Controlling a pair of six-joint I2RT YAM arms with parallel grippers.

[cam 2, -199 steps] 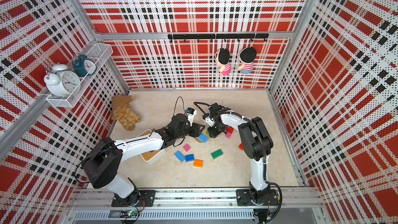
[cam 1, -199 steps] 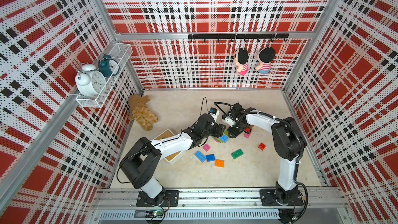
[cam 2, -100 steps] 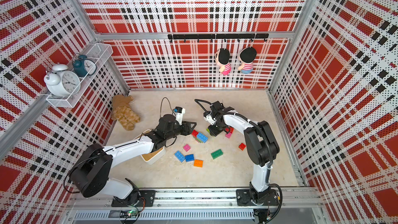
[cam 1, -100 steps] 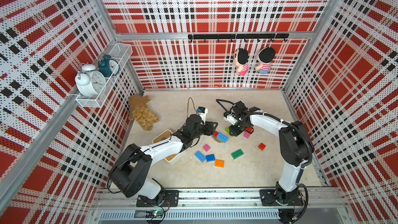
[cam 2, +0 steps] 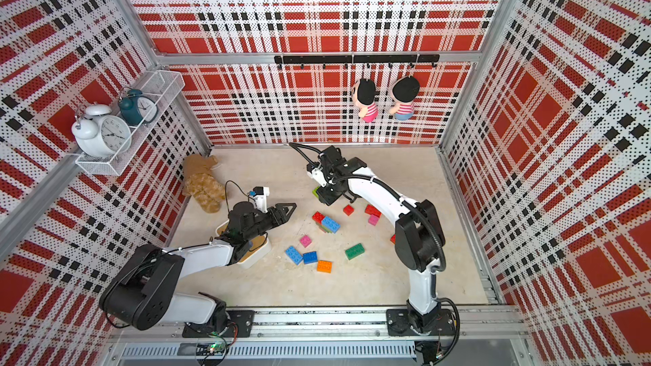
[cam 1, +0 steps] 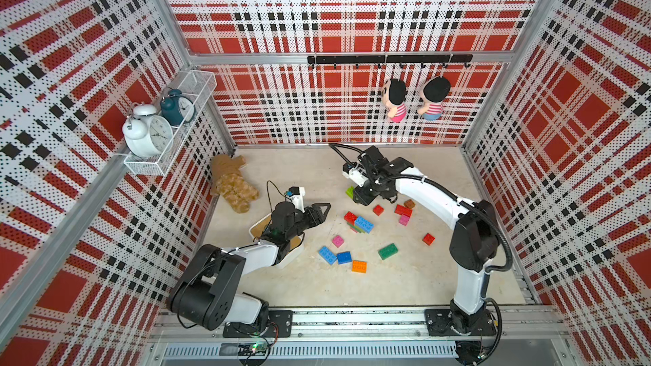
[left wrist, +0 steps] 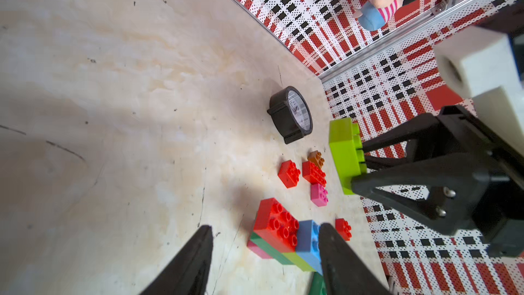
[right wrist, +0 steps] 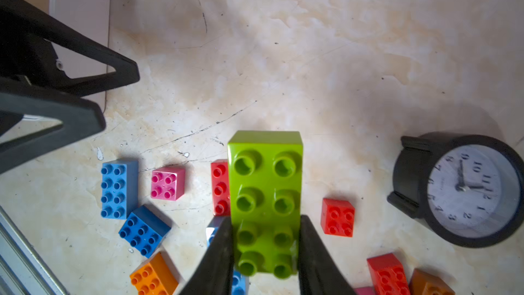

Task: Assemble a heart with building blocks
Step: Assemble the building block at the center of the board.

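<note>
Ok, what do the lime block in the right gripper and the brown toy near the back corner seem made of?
The lime block looks like hard moulded plastic, glossy, with sharp highlights on its studs. The brown toy is likely plush fabric: matte, nubbly, soft lumpy outline.

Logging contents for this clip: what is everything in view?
lime block: 1, green, in right jaws
block stack: 1, red-blue-green-pink, table centre
loose blocks: 10, mixed colours, on table
black clock: 1, table, by right arm
alarm clocks: 2, white, teal, wall basket
dolls: 2, striped, back rail
plush toy: 1, brown, table's far-left corner
tray: 1, white, under left arm
left gripper: 1, black, open
right gripper: 1, black, gripping lime block
</note>
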